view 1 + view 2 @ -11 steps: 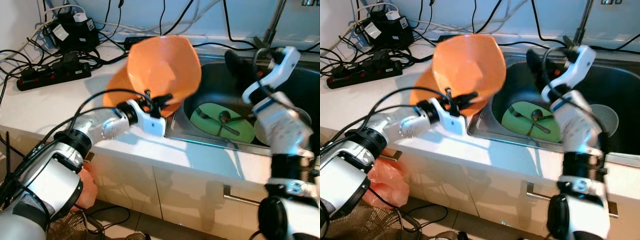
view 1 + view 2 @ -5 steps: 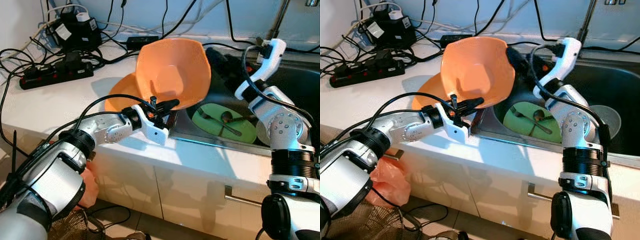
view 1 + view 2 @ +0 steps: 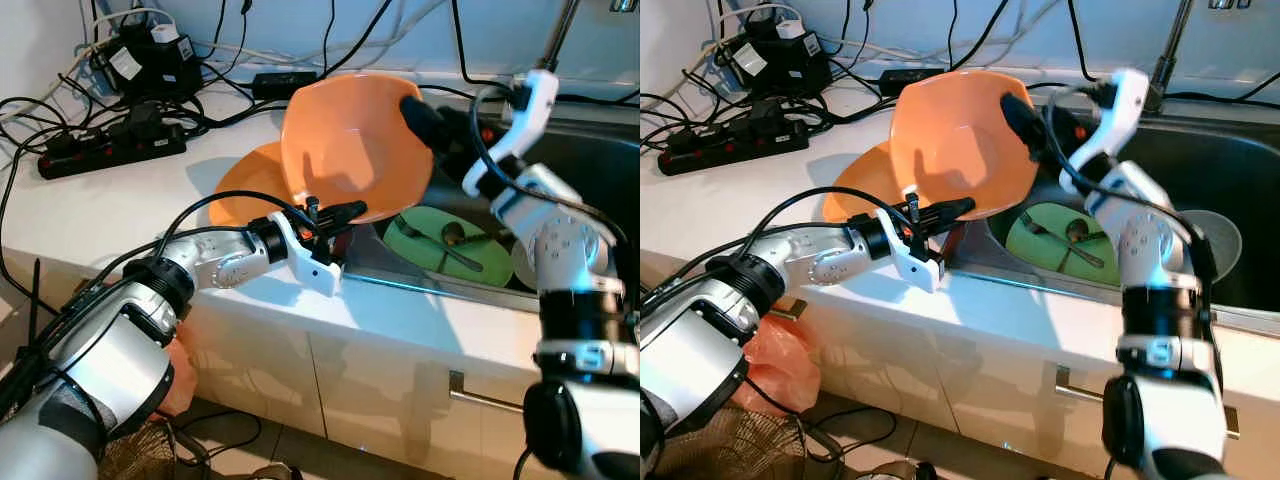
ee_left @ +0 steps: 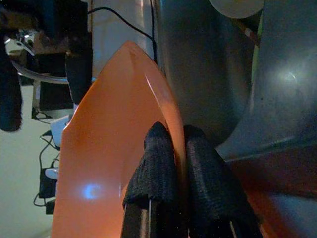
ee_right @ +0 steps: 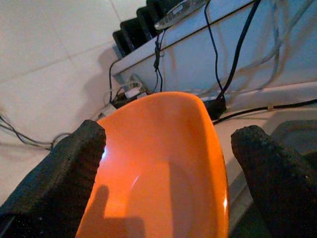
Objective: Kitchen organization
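Reaching nearer the orange bowl (image 3: 350, 150), right claw (image 3: 1025, 120) spread wide.

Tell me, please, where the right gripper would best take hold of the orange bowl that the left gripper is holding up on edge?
Probably the upper right rim of the orange bowl, reached from the sink side. The left gripper already pinches the lower rim, the bowl stands tilted with its hollow facing out, and the right gripper is open, straddling the upper right rim.

1. Head views are bright and evenly lit, mostly sharp.
2. Soft shadows fall on the white surface (image 3: 120, 205).
3. The left wrist view is dim, its foreground fingers (image 4: 158, 163) blurred.
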Controlling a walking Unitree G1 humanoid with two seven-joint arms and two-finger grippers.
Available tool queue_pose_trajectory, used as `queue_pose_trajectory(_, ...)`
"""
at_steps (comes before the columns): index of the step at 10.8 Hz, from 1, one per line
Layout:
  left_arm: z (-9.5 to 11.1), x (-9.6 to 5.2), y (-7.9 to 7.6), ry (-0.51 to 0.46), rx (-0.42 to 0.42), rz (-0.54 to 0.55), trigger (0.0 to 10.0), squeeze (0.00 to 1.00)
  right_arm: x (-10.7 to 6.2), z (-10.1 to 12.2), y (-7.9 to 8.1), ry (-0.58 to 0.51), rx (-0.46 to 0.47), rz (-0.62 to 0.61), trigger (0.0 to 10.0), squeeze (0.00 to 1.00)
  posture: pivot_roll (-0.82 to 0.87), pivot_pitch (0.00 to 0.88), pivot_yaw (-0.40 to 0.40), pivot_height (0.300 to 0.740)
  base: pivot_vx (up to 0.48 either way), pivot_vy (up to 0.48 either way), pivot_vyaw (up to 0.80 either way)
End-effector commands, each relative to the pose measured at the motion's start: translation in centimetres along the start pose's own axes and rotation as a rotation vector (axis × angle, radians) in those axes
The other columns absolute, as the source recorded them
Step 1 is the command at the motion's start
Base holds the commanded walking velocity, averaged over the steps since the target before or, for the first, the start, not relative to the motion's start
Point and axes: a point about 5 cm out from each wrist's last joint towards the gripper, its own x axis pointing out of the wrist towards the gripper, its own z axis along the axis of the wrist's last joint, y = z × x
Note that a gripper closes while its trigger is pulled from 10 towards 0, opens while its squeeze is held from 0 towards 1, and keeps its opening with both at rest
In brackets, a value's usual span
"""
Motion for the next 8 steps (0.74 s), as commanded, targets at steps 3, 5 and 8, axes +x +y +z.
queue_pose_trajectory(3,0.1,0.5,1.3,-0.044,0.046,0.047,0.0,0.0,1.3,0.6,-0.1,0.075,-0.107,0.02,10.0,0.0,0.08,0.062,0.109,0.74,0.0,0.0,0.0)
queue_pose_trajectory(5,0.1,0.5,1.4,-0.046,0.05,0.055,0.0,0.0,1.6,0.0,-0.7,0.164,-0.17,0.018,10.0,0.0,0.08,0.062,0.108,0.74,0.0,0.0,0.0)
queue_pose_trajectory(8,0.1,0.5,1.5,-0.054,0.054,0.065,0.0,0.0,2.0,-0.3,-1.1,0.203,-0.193,0.019,8.9,0.0,0.09,0.062,0.109,0.74,0.0,0.0,0.0)
